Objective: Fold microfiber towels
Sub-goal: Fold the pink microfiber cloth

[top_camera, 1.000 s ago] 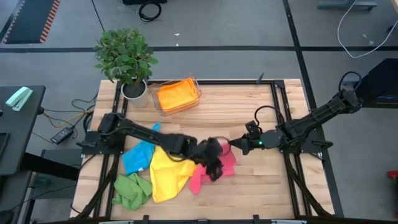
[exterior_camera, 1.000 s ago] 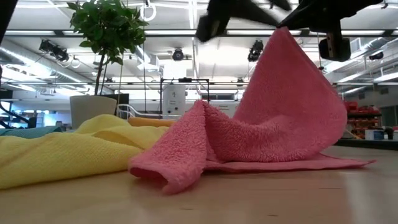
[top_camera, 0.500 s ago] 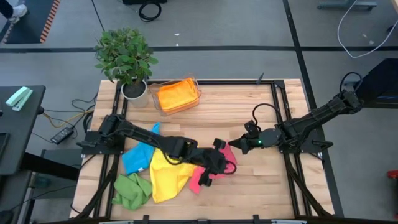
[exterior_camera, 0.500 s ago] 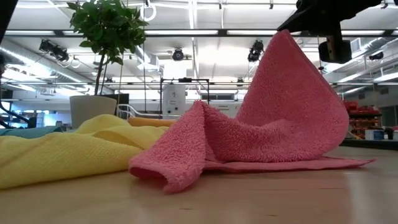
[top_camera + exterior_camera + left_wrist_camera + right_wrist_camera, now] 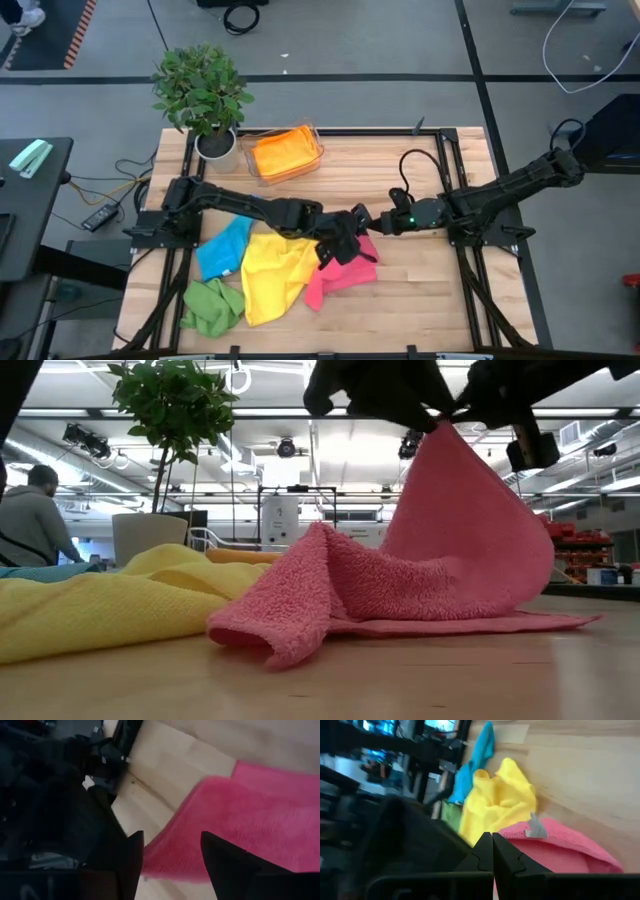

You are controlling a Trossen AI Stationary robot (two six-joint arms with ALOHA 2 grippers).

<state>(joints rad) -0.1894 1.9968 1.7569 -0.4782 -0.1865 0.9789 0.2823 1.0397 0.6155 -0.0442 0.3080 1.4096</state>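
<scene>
A pink towel [image 5: 340, 272] lies at the table's middle, with one part raised into a peak [image 5: 445, 430] and its lower part flat on the table. My right gripper [image 5: 374, 222] is shut on that peak. My left gripper [image 5: 352, 228] is open right beside it, and the pink cloth shows between its fingers in the left wrist view [image 5: 172, 855]. A yellow towel [image 5: 270, 278], a blue towel [image 5: 222, 248] and a green towel [image 5: 212, 306] lie crumpled on the table's left. An orange towel [image 5: 284, 152] sits in a clear tray. My right gripper pinches the pink towel's raised part [image 5: 520, 845] between its two shut fingers, near a small grey tag [image 5: 535, 827]. The fingers come from the table's right. The towel hangs below them like a tent, its lower edge [image 5: 480, 625] on the table. My left gripper: I cannot tell whether it touches the towel.
A potted plant [image 5: 205, 92] stands at the far left corner, beside the clear tray [image 5: 312, 150]. Bare wood shows on the table's right half [image 5: 420, 300]. A person [image 5: 35, 520] shows in the room beyond the table.
My left gripper has moved toward the far edge and up to the towel's raised peak, beside my right gripper. My right gripper has shifted a little toward the table's left with the peak, which stays lifted while the rest of the towel stays on the table.
</scene>
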